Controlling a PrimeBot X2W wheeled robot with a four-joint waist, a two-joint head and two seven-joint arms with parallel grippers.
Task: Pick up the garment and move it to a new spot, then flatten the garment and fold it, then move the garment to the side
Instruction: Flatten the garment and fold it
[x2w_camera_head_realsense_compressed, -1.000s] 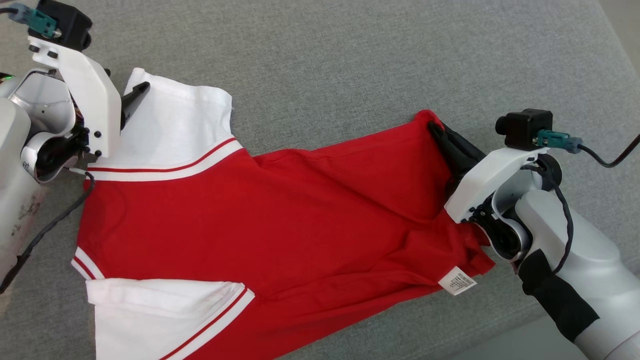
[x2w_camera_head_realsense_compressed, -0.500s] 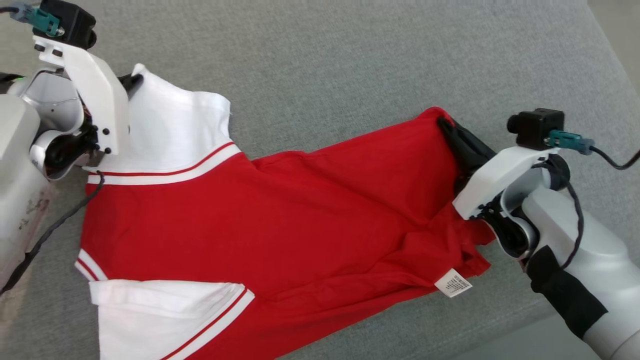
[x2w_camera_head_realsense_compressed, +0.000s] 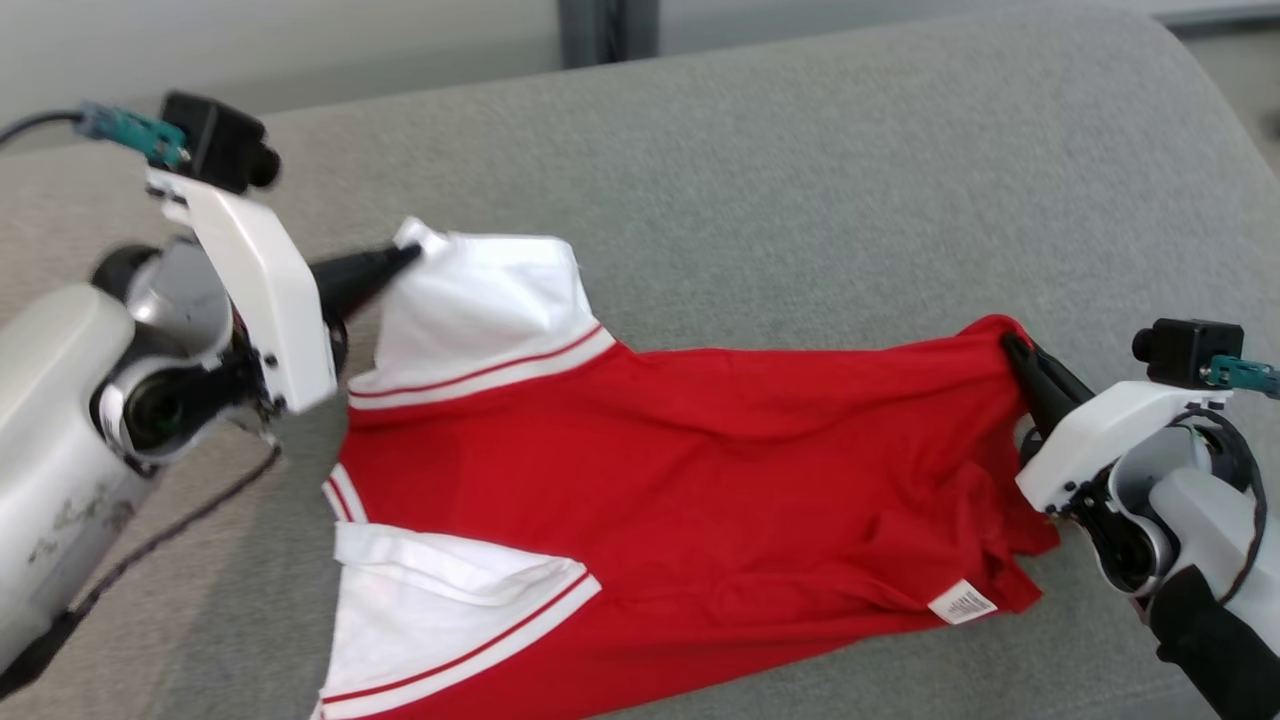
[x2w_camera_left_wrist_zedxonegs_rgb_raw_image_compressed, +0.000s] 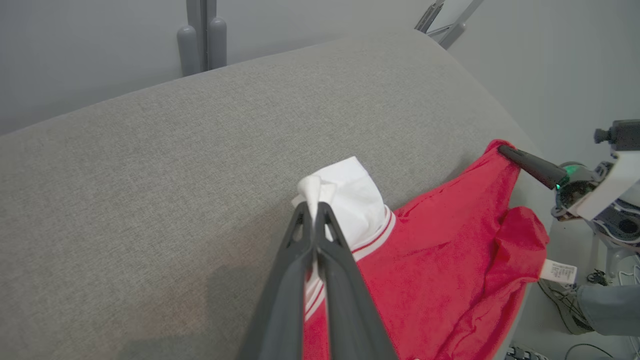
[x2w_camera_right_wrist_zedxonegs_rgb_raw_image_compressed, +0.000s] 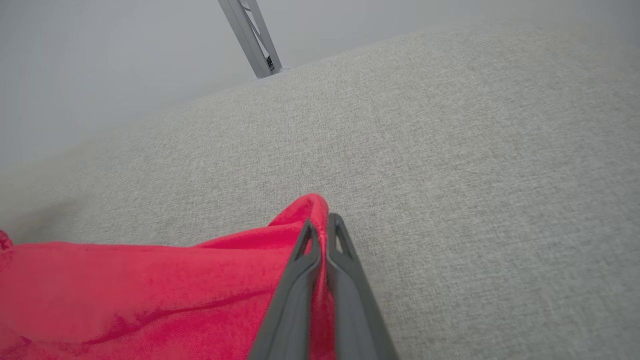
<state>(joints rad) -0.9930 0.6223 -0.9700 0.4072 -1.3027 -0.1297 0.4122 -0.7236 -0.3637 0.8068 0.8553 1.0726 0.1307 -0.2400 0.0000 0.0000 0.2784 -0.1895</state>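
On the grey fabric-covered worktop (x2w_camera_head_realsense_compressed: 800, 180), the garment (x2w_camera_head_realsense_compressed: 700, 450), a red shirt with white, red-striped sleeves, lies spread from left to right across the near half. The left end effector (x2w_camera_head_realsense_compressed: 405, 255) is closed on the tip of the far white sleeve (x2w_camera_head_realsense_compressed: 480, 300), a tuft of white cloth standing out past its fingertips in the left wrist view. The right end effector (x2w_camera_head_realsense_compressed: 1010, 345) is closed on the far right corner of the red hem, the cloth pinched between its fingers in the right wrist view. Both gripped corners are drawn up into peaks; whether the cloth between them rests fully on the worktop cannot be told. The near white sleeve (x2w_camera_head_realsense_compressed: 440, 610) is cut off by the bottom edge of the head view. The hem below the right end effector is bunched, its layers hard to separate. A white care label (x2w_camera_head_realsense_compressed: 962, 603) shows at the near right edge, its print too small to read. The left arm is blurred in the head view. Beyond the far edge stands a grey post (x2w_camera_head_realsense_compressed: 608, 28), cut off at the top. A person's shoe (x2w_camera_left_wrist_zedxonegs_rgb_raw_image_compressed: 562, 300) shows past the right end of the worktop, partly hidden.
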